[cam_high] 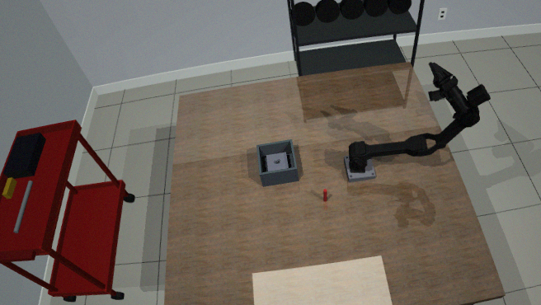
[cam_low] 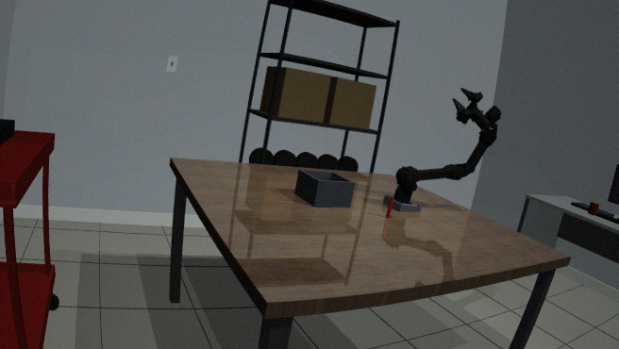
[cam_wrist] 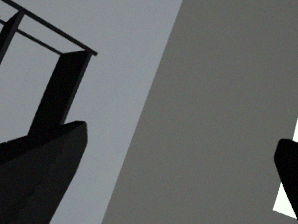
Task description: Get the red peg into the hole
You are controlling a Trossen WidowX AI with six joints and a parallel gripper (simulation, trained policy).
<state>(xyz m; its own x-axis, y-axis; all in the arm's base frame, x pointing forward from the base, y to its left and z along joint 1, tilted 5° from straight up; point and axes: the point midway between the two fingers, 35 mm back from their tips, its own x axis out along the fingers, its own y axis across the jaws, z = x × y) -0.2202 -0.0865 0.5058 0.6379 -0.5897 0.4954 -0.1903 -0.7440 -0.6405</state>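
From the top, a plate is showing inside the open box [cam_high: 279,178] [cam_low: 331,192]; the exterior is hiding it but showing the red peg [cam_high: 325,195] [cam_low: 390,207] standing on the table [cam_high: 231,231] [cam_low: 302,255]; the wrist is showing the claw [cam_high: 430,78] [cam_low: 459,96] [cam_wrist: 182,140] gaping wide

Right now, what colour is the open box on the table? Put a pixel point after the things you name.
The open box [cam_high: 279,178] [cam_low: 332,194] is dark blue-grey, showing best in the top view.

The slim red peg [cam_high: 325,195] [cam_low: 390,207] — upright — stands near the open grey box [cam_high: 279,178] [cam_low: 331,192].
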